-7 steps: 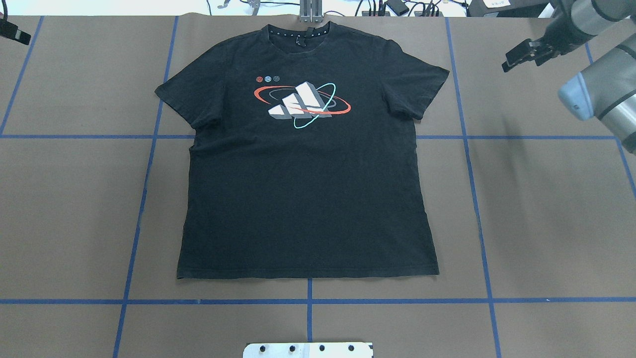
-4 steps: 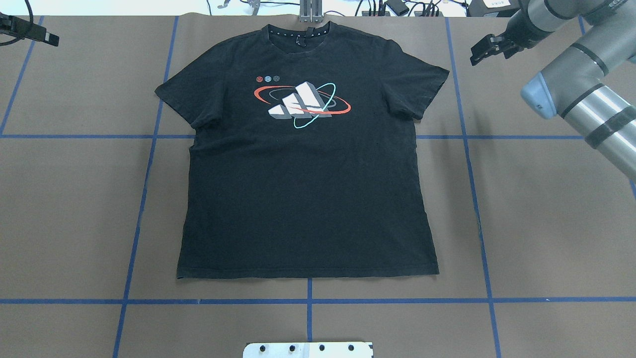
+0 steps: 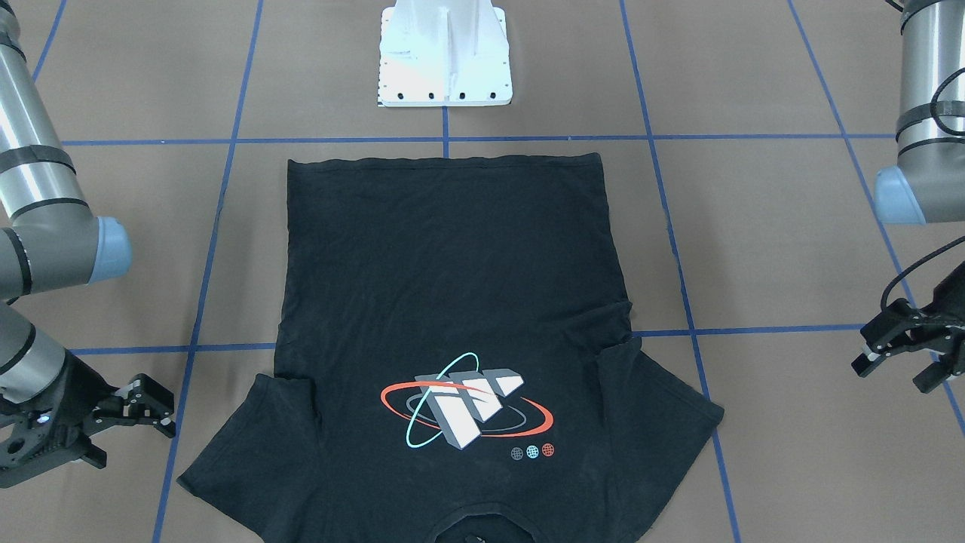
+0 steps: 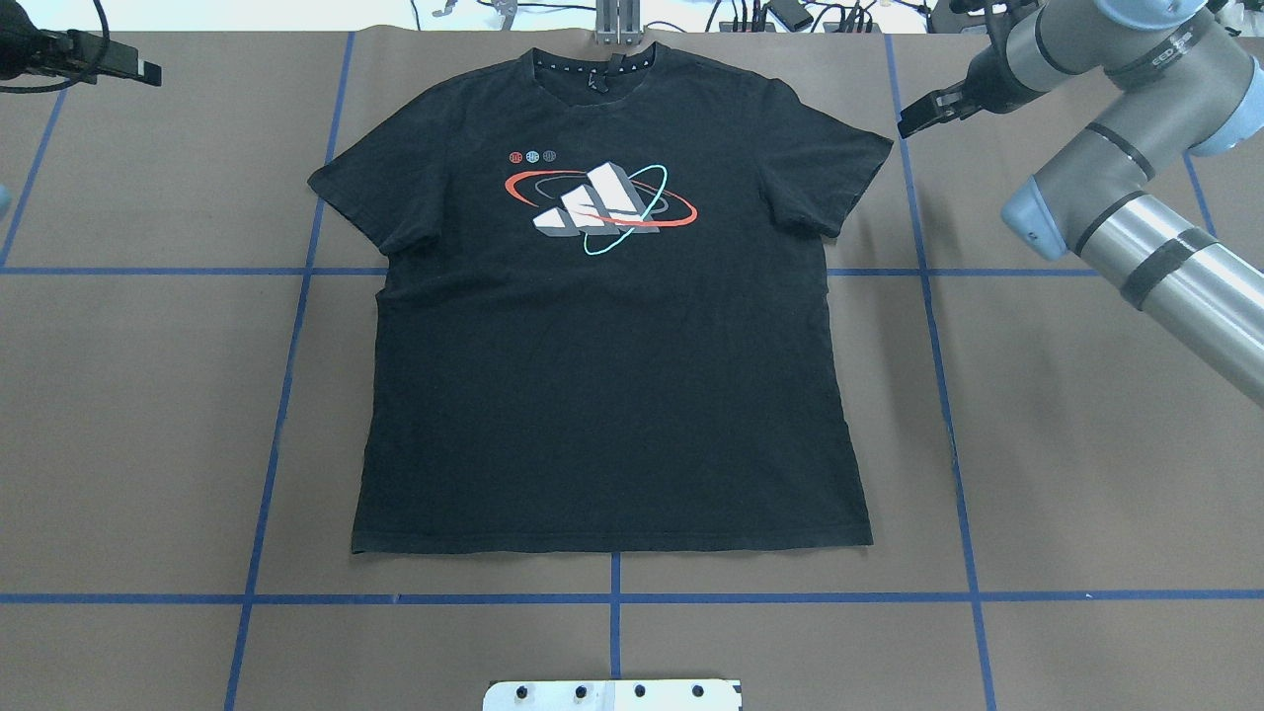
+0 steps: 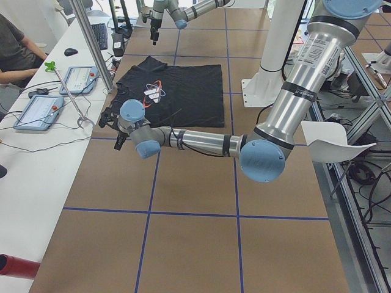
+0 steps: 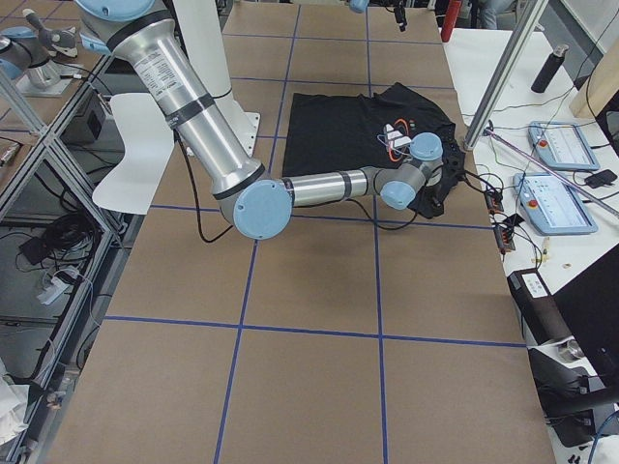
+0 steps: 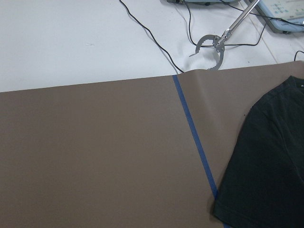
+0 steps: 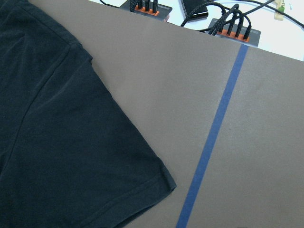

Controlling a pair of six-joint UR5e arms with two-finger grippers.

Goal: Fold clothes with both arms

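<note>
- Brown paper covers the worktop (image 4: 1086, 444), marked into large squares by blue tape lines (image 4: 612, 597); the white base pedestal (image 3: 445, 53) stands at the robot's edge.
- The black T-shirt (image 4: 612, 395) lies flat and spread out in the middle of the worktop, with both short sleeves out to the sides.
- Its printed side faces up: the white-grey block logo (image 4: 597, 207) with red and cyan rings is on the chest.
- The collar (image 4: 592, 64) points away from the robot, at the far edge of the paper, and the hem (image 4: 612, 548) lies nearest the pedestal.
- The right arm (image 4: 1155, 267) reaches across the far right corner. Its right pincer (image 3: 170, 418) is near the tip of the sleeve on that side but apart from the cloth, fingers spread and holding nothing.
- The right wrist view looks down on that sleeve (image 8: 71, 156) beside a blue tape line, with power strips (image 8: 228, 28) past the paper's edge.
- The left arm (image 3: 923, 113) comes in at the other side. Its left pincer (image 3: 889, 375) is well apart from the shirt, fingers parted and empty.
- The left wrist view catches the other sleeve (image 7: 266, 166) at its lower right, and a metal grabber tool (image 7: 213, 45) on the white table beyond.
- A person (image 5: 15, 49) sits at that white side table.
</note>
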